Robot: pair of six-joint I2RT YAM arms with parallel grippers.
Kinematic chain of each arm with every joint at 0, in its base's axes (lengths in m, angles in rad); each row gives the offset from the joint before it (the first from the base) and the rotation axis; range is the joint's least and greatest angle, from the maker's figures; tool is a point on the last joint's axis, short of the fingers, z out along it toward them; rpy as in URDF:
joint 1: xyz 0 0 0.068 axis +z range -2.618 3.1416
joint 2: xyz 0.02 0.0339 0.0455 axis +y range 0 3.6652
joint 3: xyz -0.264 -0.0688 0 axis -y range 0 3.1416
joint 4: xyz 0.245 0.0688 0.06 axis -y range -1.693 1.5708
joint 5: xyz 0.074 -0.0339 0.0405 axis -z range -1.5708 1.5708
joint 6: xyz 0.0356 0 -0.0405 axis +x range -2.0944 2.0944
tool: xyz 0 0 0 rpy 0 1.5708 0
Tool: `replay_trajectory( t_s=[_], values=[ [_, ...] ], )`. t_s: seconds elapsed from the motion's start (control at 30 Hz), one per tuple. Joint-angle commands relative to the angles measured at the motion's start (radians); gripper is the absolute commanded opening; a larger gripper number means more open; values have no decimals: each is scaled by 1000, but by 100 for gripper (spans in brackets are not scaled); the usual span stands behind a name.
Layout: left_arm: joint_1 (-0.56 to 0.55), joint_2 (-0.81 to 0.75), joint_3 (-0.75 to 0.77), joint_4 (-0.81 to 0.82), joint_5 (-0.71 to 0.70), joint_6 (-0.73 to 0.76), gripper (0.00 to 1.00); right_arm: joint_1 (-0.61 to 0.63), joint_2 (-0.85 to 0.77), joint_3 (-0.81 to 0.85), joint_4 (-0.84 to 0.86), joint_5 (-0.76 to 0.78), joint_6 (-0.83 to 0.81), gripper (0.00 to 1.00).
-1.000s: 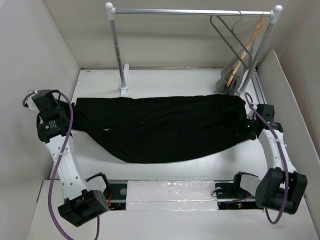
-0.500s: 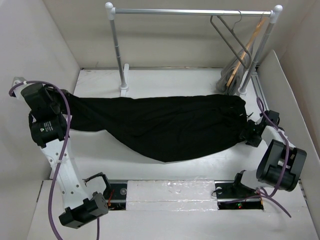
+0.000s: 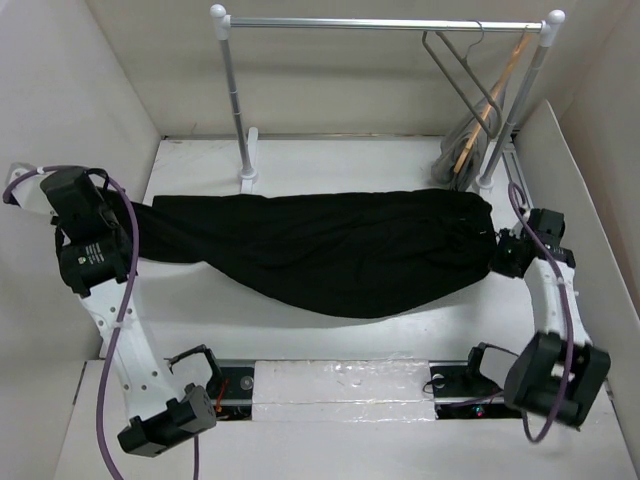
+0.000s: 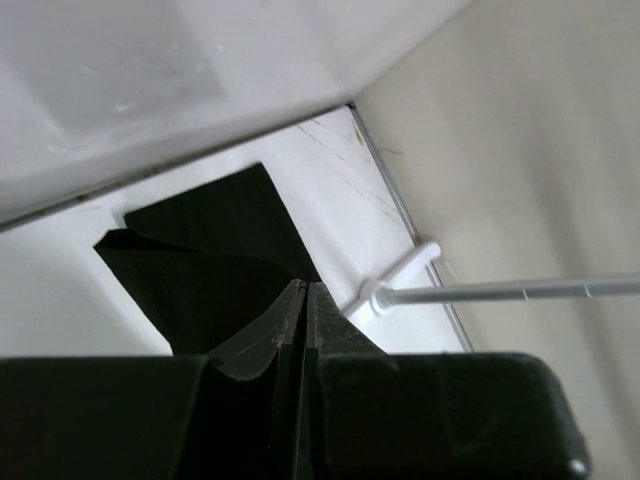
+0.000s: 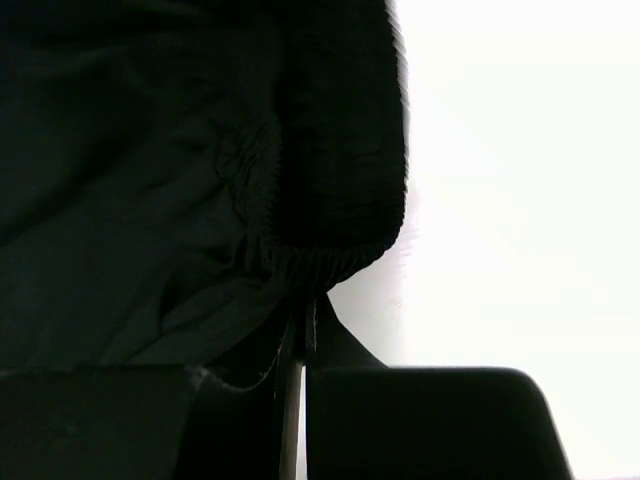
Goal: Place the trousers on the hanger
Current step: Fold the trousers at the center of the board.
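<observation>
The black trousers (image 3: 320, 250) are stretched across the table between my two grippers, sagging in the middle. My left gripper (image 3: 125, 213) is shut on the leg end at the far left; the left wrist view shows the fingertips (image 4: 305, 288) closed with black cloth (image 4: 200, 260) just beyond them. My right gripper (image 3: 497, 255) is shut on the gathered waistband at the right; the right wrist view shows the elastic band (image 5: 330, 250) pinched at the tips (image 5: 305, 310). The grey hanger (image 3: 455, 75) hangs on the rail at the back right, apart from both grippers.
A metal clothes rack stands at the back, with its rail (image 3: 385, 22) on top and a left post (image 3: 235, 100). A light brown wooden hanger (image 3: 495, 90) hangs beside the grey one. White walls close in the table on left and right.
The left gripper pulled the leg end left and back, drawing the trousers out straighter. In the last half second the right gripper shifted slightly back with the waistband.
</observation>
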Motion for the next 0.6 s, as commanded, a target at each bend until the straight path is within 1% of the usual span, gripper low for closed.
replay_trajectory(
  t_s=[0.0, 0.07, 0.1, 0.2, 0.27, 0.3, 0.33, 0.43, 0.47, 0.53, 0.57],
  values=[
    [-4, 50, 55, -11, -99, 25, 0, 94, -130, 138, -250, 116, -91, 0],
    [-4, 76, 60, -30, -122, 13, 0, 120, -151, 181, -367, 186, -139, 0],
    [-4, 90, 55, -36, -127, 8, 0, 165, -159, 222, -434, 305, -154, 0],
    [-4, 111, 60, -57, -174, -9, 0, 235, -186, 280, -498, 339, -151, 0],
    [-4, 128, 81, -84, -223, -12, 0, 294, -194, 345, -589, 369, -148, 0],
    [-4, 148, 110, -108, -236, -10, 0, 314, -203, 382, -661, 400, -148, 0],
    [-4, 159, 124, -120, -251, -13, 0, 347, -214, 466, -695, 417, -145, 0],
    [-4, 190, 181, -136, -280, -13, 0, 383, -254, 621, -772, 473, -157, 0],
    [-4, 202, 190, -136, -285, -13, 0, 392, -262, 626, -771, 464, -191, 0],
    [-4, 233, 207, -114, -283, -15, 0, 392, -282, 574, -771, 351, -200, 1],
    [-4, 260, 216, -113, -303, -15, 0, 392, -286, 467, -771, 310, -193, 1]
  ],
)
